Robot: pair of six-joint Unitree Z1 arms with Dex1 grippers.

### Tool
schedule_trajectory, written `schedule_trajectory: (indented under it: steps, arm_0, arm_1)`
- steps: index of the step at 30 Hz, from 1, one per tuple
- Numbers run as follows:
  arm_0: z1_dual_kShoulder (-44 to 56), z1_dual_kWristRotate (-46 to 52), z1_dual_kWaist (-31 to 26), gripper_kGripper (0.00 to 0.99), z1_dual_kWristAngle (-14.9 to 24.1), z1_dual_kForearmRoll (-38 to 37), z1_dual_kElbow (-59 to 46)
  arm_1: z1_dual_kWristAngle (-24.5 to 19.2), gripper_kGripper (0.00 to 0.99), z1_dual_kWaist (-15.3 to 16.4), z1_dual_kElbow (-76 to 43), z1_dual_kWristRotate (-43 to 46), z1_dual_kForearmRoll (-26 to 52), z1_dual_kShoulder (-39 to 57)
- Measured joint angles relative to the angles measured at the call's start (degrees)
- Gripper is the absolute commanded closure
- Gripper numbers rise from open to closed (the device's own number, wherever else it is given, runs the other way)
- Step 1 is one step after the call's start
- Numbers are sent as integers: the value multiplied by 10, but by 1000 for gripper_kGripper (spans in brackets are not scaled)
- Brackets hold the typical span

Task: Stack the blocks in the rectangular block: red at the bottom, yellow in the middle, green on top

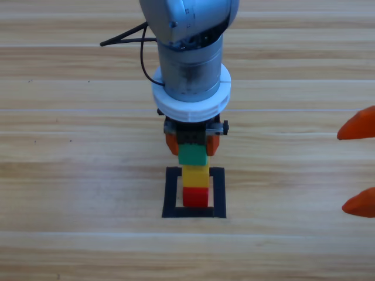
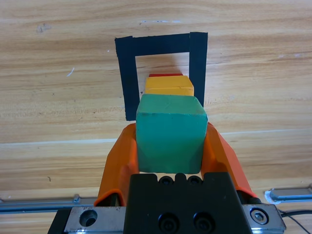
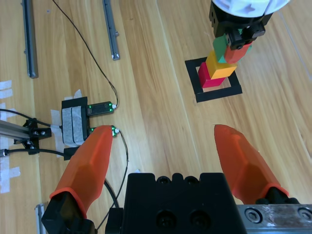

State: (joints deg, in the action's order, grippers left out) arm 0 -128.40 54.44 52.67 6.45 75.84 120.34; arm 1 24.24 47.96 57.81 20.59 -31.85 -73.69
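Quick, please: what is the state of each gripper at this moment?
Left gripper: shut on the green cube, set atop the yellow cube.
Right gripper: open, holding nothing, waiting at the right edge.

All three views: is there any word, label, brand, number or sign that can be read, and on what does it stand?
None can be read in any view.
The green cube, yellow cube and red cube show plain faces.
The black tape outline is unmarked.
The left tool, shut on the green cube, and the open right tool show no lettering.
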Motion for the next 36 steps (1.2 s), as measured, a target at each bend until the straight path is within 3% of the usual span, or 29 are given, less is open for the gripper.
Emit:
schedule_trajectory:
  steps: [36]
  arm_0:
    - [0, 14, 0, 990, -2, -3, -3]
  arm_1:
    - [0, 67, 0, 4, 0, -14, -22]
